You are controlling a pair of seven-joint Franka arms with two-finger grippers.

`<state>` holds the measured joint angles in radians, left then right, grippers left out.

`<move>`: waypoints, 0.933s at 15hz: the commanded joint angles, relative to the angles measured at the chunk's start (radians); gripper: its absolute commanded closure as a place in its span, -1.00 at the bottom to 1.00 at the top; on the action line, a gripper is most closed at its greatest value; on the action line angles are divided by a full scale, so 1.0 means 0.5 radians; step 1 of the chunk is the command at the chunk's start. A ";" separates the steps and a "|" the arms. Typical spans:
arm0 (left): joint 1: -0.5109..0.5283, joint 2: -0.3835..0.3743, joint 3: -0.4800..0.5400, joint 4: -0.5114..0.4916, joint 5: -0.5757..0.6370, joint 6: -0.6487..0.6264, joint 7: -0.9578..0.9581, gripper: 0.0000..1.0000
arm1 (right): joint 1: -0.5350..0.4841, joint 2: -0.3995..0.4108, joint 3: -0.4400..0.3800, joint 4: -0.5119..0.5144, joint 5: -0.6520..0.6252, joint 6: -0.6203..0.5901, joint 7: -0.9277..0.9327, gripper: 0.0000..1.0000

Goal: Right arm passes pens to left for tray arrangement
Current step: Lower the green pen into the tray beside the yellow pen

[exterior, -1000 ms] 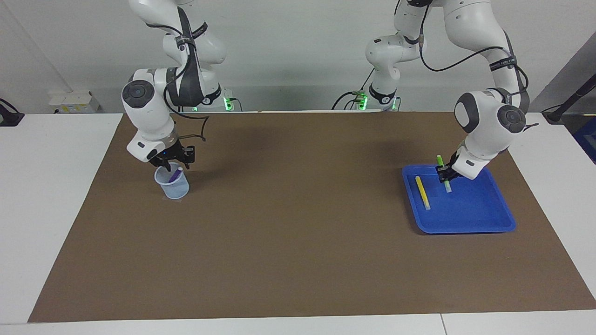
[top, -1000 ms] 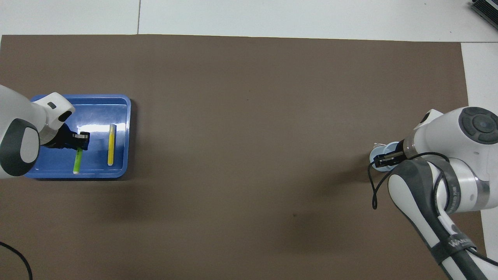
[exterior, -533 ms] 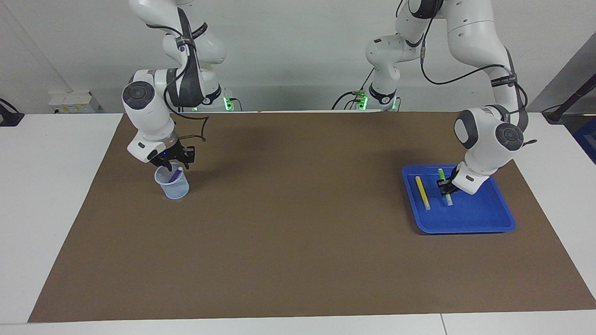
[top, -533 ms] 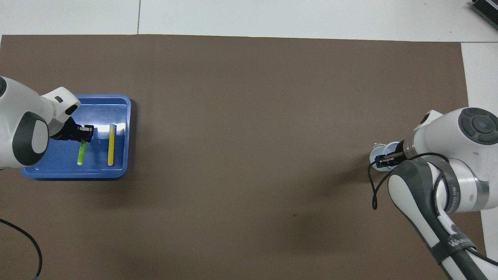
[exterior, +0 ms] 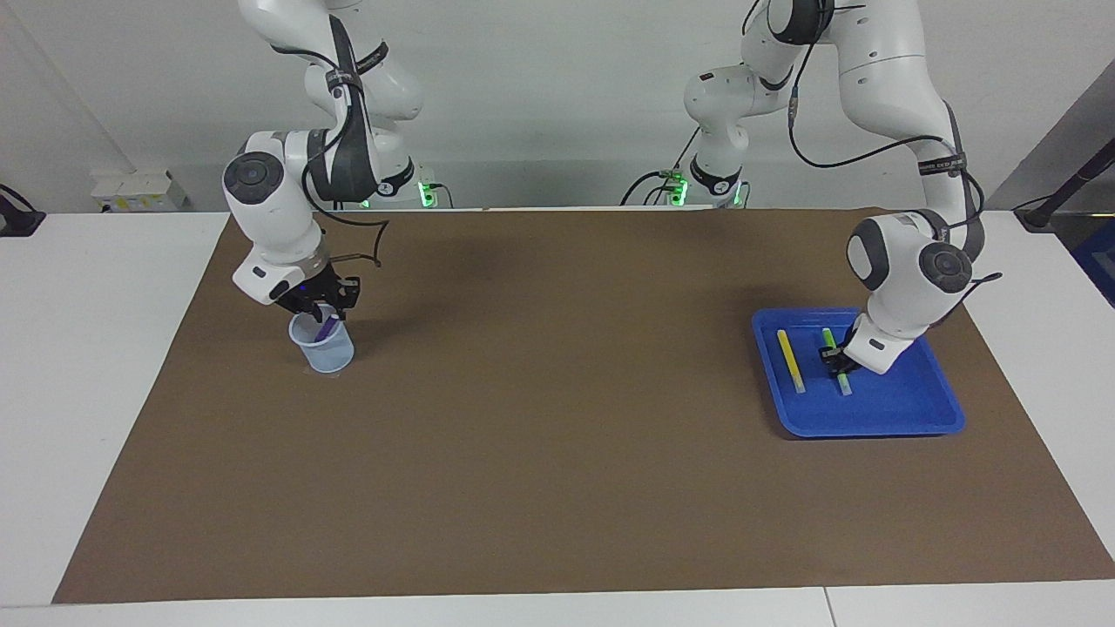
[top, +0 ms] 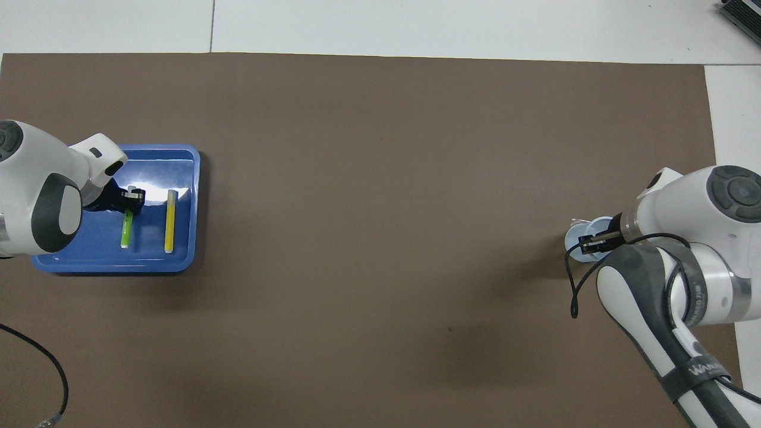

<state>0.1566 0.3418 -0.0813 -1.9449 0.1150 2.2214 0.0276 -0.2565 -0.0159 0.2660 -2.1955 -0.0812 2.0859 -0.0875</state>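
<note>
Blue tray (exterior: 906,414) holds the yellow pen (exterior: 790,360) and the green pen (exterior: 834,359), side by side. Left gripper (exterior: 838,360) grips the green pen. Right gripper (exterior: 319,306) is over the cup (exterior: 324,348), not yet pinching the purple pen (exterior: 327,328).

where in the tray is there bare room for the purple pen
The tray is bare from the green pen to its wall at the left arm's end, though the left pincer hangs there. The strip between the green pen and the yellow pen is narrow.
</note>
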 commanded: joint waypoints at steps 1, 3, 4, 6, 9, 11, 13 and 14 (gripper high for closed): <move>0.012 0.010 -0.018 -0.031 0.037 0.061 -0.015 0.28 | -0.036 0.010 0.029 -0.018 -0.058 0.050 0.025 0.20; 0.009 0.010 -0.021 -0.031 0.034 0.061 -0.018 0.13 | -0.036 0.023 0.029 -0.005 -0.101 0.053 0.022 0.20; 0.006 0.010 -0.021 -0.028 0.034 0.061 -0.018 0.08 | -0.036 0.023 0.029 -0.002 -0.111 0.065 0.016 0.20; 0.000 0.010 -0.021 -0.022 0.019 0.058 -0.015 -0.02 | -0.042 0.023 0.029 -0.002 -0.114 0.074 0.012 0.19; 0.000 0.010 -0.025 0.003 0.003 0.027 -0.018 -0.36 | -0.042 0.026 0.032 -0.002 -0.111 0.080 0.012 0.11; 0.000 0.010 -0.025 0.055 -0.110 -0.037 -0.021 -0.66 | -0.042 0.026 0.032 -0.005 -0.111 0.093 0.012 -0.12; 0.000 0.010 -0.021 0.128 -0.193 -0.129 -0.024 -0.77 | -0.042 0.026 0.032 -0.005 -0.111 0.093 0.012 -0.14; 0.003 0.010 -0.021 0.162 -0.208 -0.193 -0.027 -0.79 | -0.042 0.026 0.032 -0.002 -0.111 0.093 0.012 -0.16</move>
<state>0.1564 0.3429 -0.0925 -1.9131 0.0388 2.1941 0.0225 -0.2571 -0.0124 0.2691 -2.1954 -0.1051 2.1061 -0.0875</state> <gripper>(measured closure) 0.123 0.396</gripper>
